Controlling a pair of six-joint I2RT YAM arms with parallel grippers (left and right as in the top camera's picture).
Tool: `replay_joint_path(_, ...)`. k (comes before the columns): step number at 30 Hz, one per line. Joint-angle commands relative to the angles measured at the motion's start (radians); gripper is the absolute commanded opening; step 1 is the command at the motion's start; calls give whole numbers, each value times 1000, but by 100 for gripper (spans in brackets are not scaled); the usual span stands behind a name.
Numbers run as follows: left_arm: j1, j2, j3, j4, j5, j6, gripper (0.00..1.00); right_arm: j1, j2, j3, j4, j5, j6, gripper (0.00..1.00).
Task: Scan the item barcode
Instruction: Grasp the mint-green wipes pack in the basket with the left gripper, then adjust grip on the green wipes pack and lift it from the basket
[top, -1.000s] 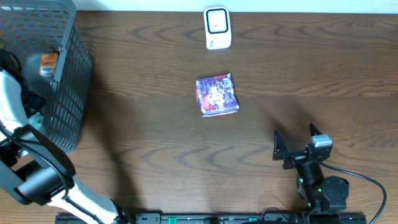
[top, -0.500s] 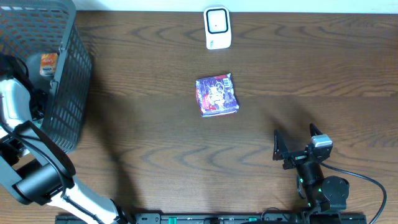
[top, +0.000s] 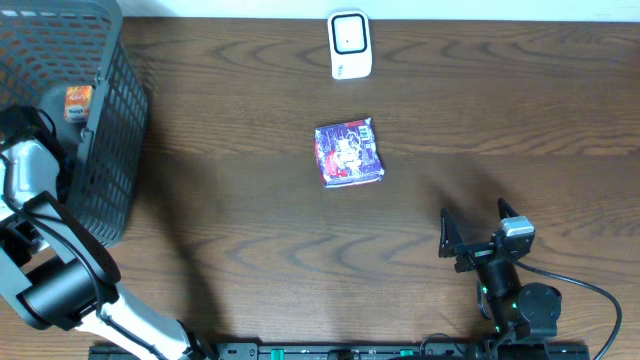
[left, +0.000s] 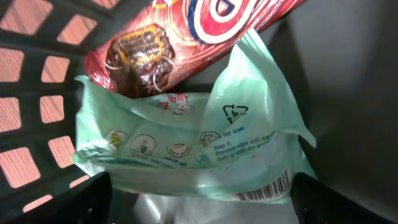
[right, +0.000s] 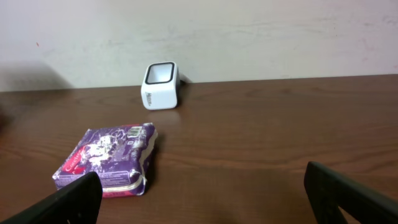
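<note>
A green wipes pack (left: 186, 155) lies inside the dark mesh basket (top: 100, 150), which stands at the far left corner of the table (top: 250, 230). The pack is crumpled, with a recycling mark and printed instructions facing up and a barcode (left: 264, 188) showing near its lower right edge. A red snack wrapper (left: 186, 37) lies across the pack's upper edge, touching it, and both sit against the basket's slotted wall. From overhead a small orange packet (top: 78, 102) also shows through the basket's rim. The left gripper (left: 205, 205) is down inside the basket directly over the wipes pack, its two fingers spread wide at the two ends of the pack's near edge and the pack held between them. A purple packet (top: 349, 152) lies flat near the middle of the table, well apart from the basket. Beyond it, at the middle of the far edge, a white scanner (top: 350, 45) stands with its dark window facing up. The right gripper (top: 476, 228) sits low near the right end of the near edge, pointing toward the purple packet, its fingers wide apart and empty.
</note>
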Motion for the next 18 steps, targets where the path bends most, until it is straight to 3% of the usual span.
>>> replay_joint_path(1, 8, 17, -38, 14, -24, 18, 91, -5, -5, -4, -1, 0, -13, 99)
replay_joint_path(7, 8, 18, -84, 51, 31, 18, 89, -5, -5, -4, -1, 0, -13, 99)
replay_joint_path(9, 8, 18, -95, 60, 52, 18, 81, -5, -5, -4, -1, 0, -13, 99)
replay_joint_path(14, 8, 19, -101, 60, 51, 18, 52, -5, -5, -4, -1, 0, -13, 99)
replay_joint_path(15, 8, 19, -101, 54, 51, 18, 26, -5, -5, -4, -1, 0, -13, 99)
replay_joint_path(16, 8, 19, -101, 52, 51, 18, 13, -5, -5, -4, -1, 0, -13, 99)
replay_joint_path(18, 8, 18, -100, 46, 50, 18, 8, -5, -5, -4, -1, 0, -13, 99)
